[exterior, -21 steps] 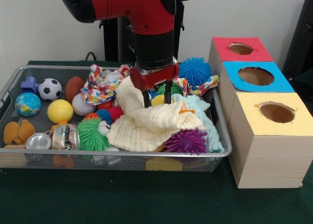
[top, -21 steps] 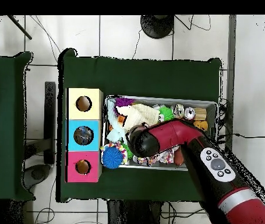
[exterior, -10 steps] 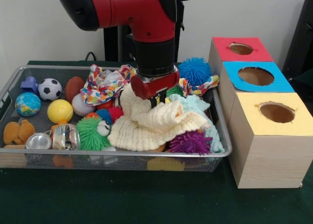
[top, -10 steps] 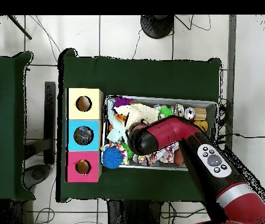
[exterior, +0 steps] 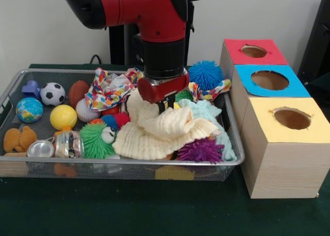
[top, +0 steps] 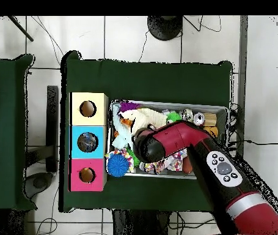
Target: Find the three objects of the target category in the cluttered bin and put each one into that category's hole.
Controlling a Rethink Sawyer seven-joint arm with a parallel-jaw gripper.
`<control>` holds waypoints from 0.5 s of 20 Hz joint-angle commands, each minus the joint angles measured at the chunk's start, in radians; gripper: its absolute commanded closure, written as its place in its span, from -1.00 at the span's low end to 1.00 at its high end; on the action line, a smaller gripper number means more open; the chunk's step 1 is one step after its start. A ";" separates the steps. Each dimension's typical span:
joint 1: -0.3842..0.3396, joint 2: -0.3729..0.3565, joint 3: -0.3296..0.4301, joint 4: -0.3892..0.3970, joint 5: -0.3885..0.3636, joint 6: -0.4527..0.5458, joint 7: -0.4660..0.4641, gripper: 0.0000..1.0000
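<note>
My gripper [exterior: 164, 108] hangs low in the middle of the wire bin [exterior: 129, 163], its fingers pressed together in a fold of the cream waffle cloth [exterior: 154, 133]. That cloth lies bunched over a light blue cloth [exterior: 209, 111]. A colourful patterned cloth [exterior: 110, 86] lies behind it to the left. At the right stand three boxes with a red hole top [exterior: 253, 51], a blue one [exterior: 269, 80] and a yellow one [exterior: 292, 118]. In the overhead view the arm [top: 150, 147] hides the gripper, and the cream cloth [top: 142, 118] shows beside it.
Spiky balls sit in the bin: blue [exterior: 205, 73], purple [exterior: 198, 149], green [exterior: 95, 140]. At the left lie a soccer ball [exterior: 52, 93], globe ball [exterior: 29, 110], yellow ball [exterior: 63, 116], baseball [exterior: 84, 112], a tin [exterior: 41, 148] and an orange plush [exterior: 18, 139].
The fingers stood apart over the cream cloth a second ago; they have closed together in it, and the cloth has bunched up around them. Little has moved in the last half second.
</note>
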 commanded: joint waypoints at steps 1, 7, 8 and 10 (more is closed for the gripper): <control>-0.028 -0.104 -0.008 0.043 -0.039 0.078 -0.173 1.00; -0.105 -0.178 0.037 0.057 -0.005 0.145 -0.308 1.00; -0.123 -0.181 0.049 0.056 -0.003 0.150 -0.332 1.00; -0.158 -0.190 0.073 0.055 0.010 0.174 -0.379 1.00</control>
